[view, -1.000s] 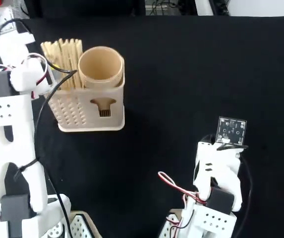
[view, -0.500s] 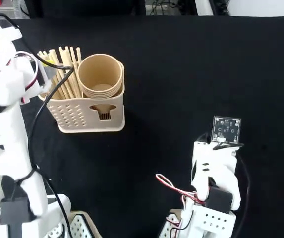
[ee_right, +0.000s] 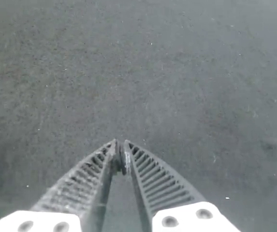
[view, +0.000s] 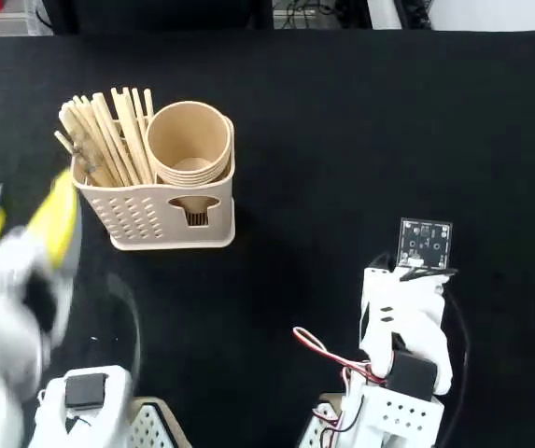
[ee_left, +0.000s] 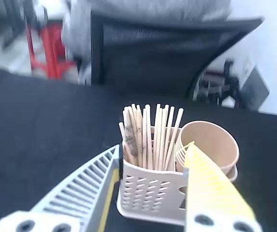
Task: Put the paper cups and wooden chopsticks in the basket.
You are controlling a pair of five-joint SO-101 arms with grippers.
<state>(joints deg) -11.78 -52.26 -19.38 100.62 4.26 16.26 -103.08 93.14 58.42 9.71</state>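
We see the left gripper (ee_left: 153, 146) with its two fingers (ee_left: 85, 181) spread wide and nothing held between them. From its wrist camera the cream perforated plastic basket (ee_left: 150, 195) lies beyond the gap. In the high view this gripper (view: 54, 222) is a blurred white and yellow shape near the basket (view: 160, 213), on the chopstick side, and we cannot tell whether it touches the wall.

The bundle of pale wooden chopsticks (view: 106, 138) stands in one compartment of the basket, fanned out and leaning, their tips above the rim (ee_left: 148, 130). The stack of tan paper cups (view: 190, 140) sits upright in the compartment beside them, mouths up (ee_left: 210, 145).

The right gripper (ee_right: 120, 146) has its fingers (ee_right: 150, 176) pressed together at the tips, pinching nothing, above the black table (ee_right: 177, 72). Its arm (view: 405, 322) is well apart from the basket.
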